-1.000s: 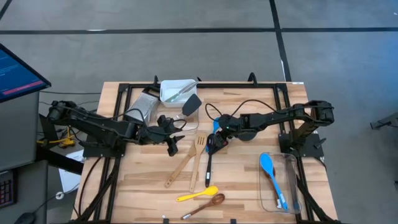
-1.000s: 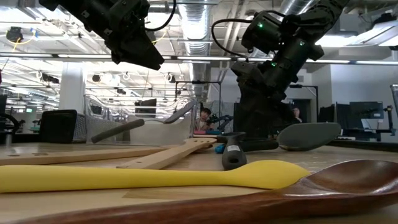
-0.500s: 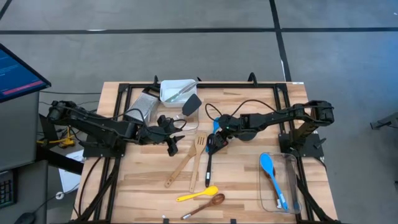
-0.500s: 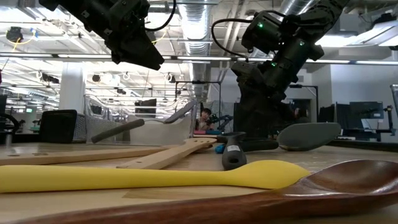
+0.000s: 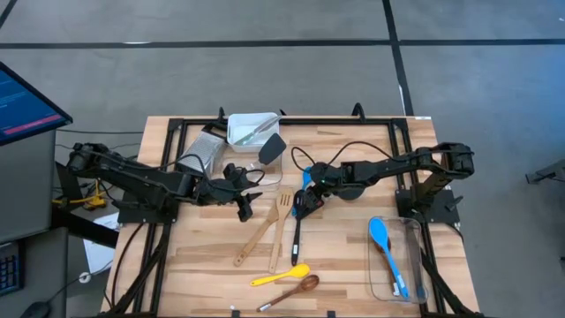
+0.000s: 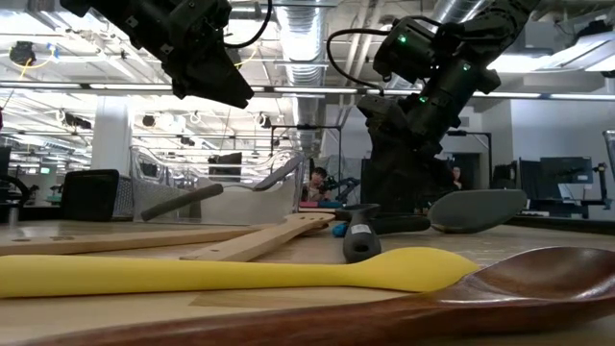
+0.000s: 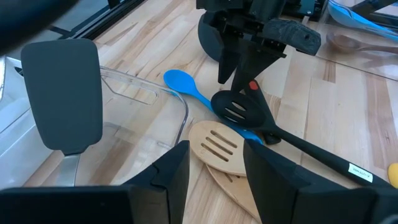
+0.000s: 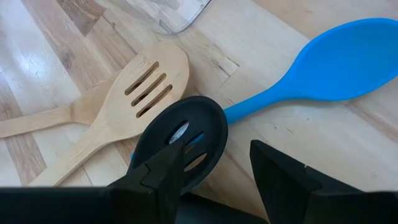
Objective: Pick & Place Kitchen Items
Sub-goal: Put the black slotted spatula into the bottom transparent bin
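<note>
We have our right claw (image 5: 300, 205) poised low over the head of the black slotted spoon (image 8: 180, 142), fingers parted and gripping nothing; the spread looks set to straddle the head before closing. That spoon lies near the middle of the worktop (image 5: 344, 256), its head resting across a blue spoon (image 8: 329, 62), handle running toward 6 o'clock. Just at its 9 o'clock sit the wooden slotted turner (image 5: 282, 205) and a wooden spoon (image 5: 254, 237), overlapping, so a clean pick needs care. Our left claw (image 5: 244, 207) hovers released at 9 o'clock of that cluster, likely waiting. Toward 12 o'clock, a black spatula (image 7: 62, 93) leans on a clear tub (image 5: 252, 129). At 4 o'clock another blue spoon (image 5: 382, 238) already lies in a tub (image 5: 415, 265), which we judge to be where sorted items go. A yellow spoon (image 5: 278, 276) waits near 6 o'clock.
</note>
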